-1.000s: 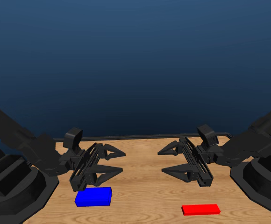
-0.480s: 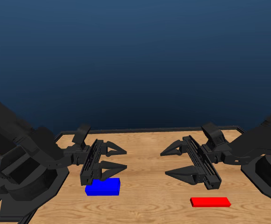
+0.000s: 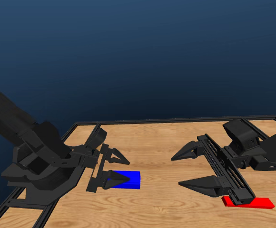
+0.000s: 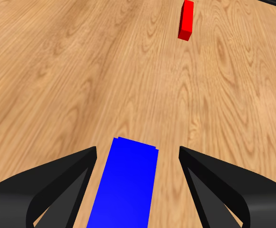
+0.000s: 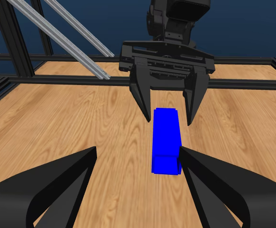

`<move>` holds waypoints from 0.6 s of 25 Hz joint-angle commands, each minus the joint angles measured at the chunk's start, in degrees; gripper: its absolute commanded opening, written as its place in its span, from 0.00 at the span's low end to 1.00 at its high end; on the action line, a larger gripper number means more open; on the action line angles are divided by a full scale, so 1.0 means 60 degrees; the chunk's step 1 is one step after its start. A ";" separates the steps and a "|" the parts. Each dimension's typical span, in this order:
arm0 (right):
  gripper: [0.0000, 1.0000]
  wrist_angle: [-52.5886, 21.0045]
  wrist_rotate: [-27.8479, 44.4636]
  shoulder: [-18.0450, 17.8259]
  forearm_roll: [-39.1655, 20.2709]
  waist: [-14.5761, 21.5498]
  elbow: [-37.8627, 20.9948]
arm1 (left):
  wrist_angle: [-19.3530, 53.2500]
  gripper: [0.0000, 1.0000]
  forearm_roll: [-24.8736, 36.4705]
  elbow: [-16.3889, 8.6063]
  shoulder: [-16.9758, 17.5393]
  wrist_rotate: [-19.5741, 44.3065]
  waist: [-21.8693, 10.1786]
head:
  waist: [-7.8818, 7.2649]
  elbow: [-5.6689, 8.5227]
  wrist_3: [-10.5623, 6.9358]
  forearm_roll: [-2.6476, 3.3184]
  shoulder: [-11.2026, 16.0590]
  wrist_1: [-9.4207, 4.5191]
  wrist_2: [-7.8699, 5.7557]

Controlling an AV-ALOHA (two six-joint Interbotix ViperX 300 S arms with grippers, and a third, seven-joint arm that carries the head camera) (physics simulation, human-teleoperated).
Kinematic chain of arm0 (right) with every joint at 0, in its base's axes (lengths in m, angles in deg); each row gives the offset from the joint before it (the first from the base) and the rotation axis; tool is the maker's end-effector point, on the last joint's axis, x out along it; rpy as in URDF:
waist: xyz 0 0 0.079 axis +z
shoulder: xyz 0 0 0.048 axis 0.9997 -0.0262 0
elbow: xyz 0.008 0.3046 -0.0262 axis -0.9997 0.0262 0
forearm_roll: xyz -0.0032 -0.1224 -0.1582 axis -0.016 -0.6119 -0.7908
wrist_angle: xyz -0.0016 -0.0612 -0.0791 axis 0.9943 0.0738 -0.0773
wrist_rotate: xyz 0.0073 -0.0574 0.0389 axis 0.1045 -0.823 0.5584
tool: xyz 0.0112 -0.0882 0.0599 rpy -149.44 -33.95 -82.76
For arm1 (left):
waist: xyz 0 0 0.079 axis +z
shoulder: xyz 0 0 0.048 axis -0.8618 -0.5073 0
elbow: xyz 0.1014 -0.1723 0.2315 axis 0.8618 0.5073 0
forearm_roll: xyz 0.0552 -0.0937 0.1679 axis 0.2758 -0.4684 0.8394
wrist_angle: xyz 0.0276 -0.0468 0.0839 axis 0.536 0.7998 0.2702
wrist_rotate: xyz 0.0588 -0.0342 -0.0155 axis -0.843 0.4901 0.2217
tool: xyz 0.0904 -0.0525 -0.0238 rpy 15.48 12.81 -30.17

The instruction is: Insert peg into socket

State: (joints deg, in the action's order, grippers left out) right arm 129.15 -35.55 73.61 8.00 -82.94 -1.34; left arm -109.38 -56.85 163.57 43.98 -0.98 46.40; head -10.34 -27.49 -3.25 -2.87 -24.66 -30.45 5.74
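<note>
Fingers (image 4: 64, 183) of left gripper (image 3: 115, 166) spread wide, one on each side of socket (image 3: 124, 180), gaps visible on both sides, no contact. Socket flat on wooden table (image 3: 162, 142), lengthwise between those jaws. Peg (image 3: 252, 203) flat on table too, well apart from socket, partly hidden under right gripper (image 3: 191, 167) in head view. Right gripper jaws likewise spread apart, holding nothing, above the table beside peg.

No readable text, labels or numbers anywhere.
</note>
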 commanded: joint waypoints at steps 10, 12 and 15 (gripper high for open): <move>1.00 0.0088 0.0375 -0.0064 0.0059 0.0083 -0.0329 | 0.0391 1.00 0.1084 0.0133 -0.1629 0.1528 0.0329 | -0.0526 0.0667 -0.0663 -0.0055 0.1037 0.0051 0.0147; 1.00 0.0130 0.0451 -0.0023 0.0213 0.0112 -0.0153 | 0.0479 1.00 0.1347 0.0105 -0.2245 0.1818 0.0471 | -0.0496 0.0734 -0.0810 -0.0049 0.1137 0.0024 0.0173; 1.00 0.0156 0.0481 0.0064 0.0474 0.0203 0.0183 | 0.0329 0.99 0.1679 0.0001 -0.2640 0.1879 0.0607 | -0.0401 0.0783 -0.0950 -0.0030 0.1195 -0.0013 0.0176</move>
State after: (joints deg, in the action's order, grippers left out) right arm 128.37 -32.88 72.11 10.01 -82.14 -0.72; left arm -108.96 -48.68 166.16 31.74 8.24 48.69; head -13.11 -24.00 -8.22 -3.09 -17.57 -30.90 6.83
